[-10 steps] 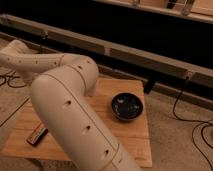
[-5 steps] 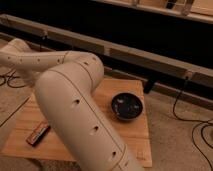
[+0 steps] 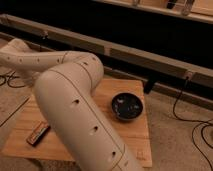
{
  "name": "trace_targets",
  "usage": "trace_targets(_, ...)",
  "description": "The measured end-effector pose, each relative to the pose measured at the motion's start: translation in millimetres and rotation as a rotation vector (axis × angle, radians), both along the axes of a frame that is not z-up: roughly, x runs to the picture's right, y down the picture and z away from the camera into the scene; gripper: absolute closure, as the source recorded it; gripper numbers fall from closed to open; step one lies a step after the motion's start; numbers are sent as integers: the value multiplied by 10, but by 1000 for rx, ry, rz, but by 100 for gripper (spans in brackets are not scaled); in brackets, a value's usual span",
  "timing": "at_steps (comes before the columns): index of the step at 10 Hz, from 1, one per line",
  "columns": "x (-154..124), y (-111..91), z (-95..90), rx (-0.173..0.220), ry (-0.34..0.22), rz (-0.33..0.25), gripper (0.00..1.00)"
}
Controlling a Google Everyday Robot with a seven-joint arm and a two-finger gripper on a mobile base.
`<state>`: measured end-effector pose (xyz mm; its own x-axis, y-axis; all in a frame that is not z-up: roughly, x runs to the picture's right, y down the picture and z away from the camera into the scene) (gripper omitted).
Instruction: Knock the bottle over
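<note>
Across the middle and lower left of the frame, the robot's big white arm takes up most of the view: one thick segment rises from the bottom edge to an elbow near the centre, and a slimmer segment (dotted with small dark holes) runs back from there toward the upper left. Under it lies a light wooden table, whose near and left parts are largely covered by the arm. A long pale rail crosses the dark background from upper left to right, with black cables trailing on the floor at the right. On the table's right half sits a black bowl. A small red-brown oblong object lies flat near the table's lower left edge. The gripper lies past the left edge of the frame, so its state cannot be told. The bottle cannot be made out anywhere; the arm may be hiding it.
</note>
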<state>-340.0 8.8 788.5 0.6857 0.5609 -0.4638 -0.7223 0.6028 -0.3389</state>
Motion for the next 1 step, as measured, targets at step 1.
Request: trace_targets(1, 2, -1, 0, 0, 0, 0, 35)
